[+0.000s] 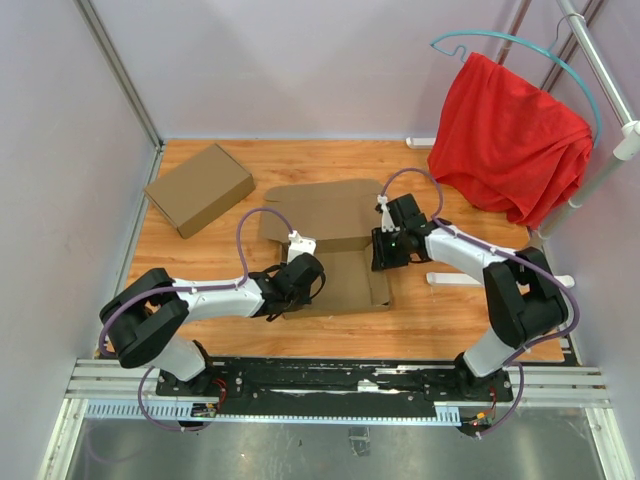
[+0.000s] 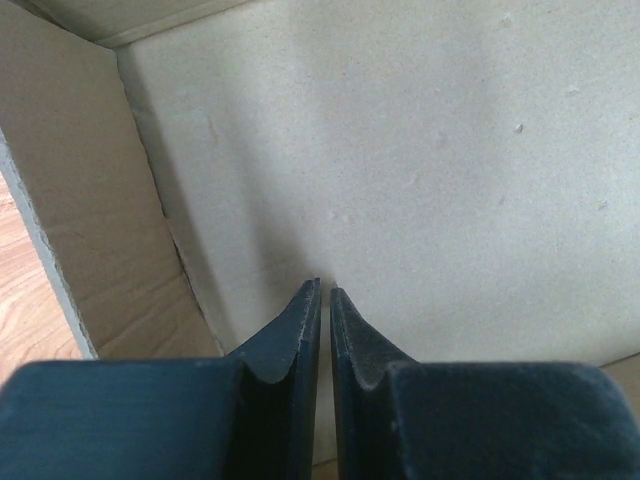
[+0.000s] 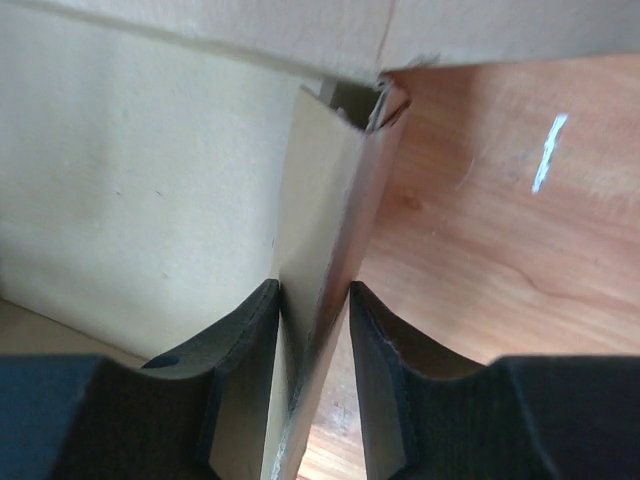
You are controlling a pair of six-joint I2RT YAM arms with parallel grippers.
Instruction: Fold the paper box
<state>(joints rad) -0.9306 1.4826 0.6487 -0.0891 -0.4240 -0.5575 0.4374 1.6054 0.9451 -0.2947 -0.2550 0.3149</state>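
The paper box (image 1: 335, 225) is a brown die-cut cardboard sheet, partly folded, at the table's middle. Its lid panel lies flat toward the back. My left gripper (image 1: 300, 277) is at the box's near left part. In the left wrist view its jaws (image 2: 325, 291) are shut with only a hairline gap and nothing between them, tips against the pale inner panel (image 2: 420, 160), with a raised side wall (image 2: 80, 230) to the left. My right gripper (image 1: 384, 252) is at the box's right side. In the right wrist view it (image 3: 313, 290) is closing on a doubled, upright side flap (image 3: 325, 200).
A second, closed brown box (image 1: 200, 188) lies at the back left. A red cloth (image 1: 510, 135) hangs on a teal hanger from a white rack at the back right. The rack's foot (image 1: 455, 278) lies beside my right arm. Purple walls enclose the wooden table (image 1: 440, 310).
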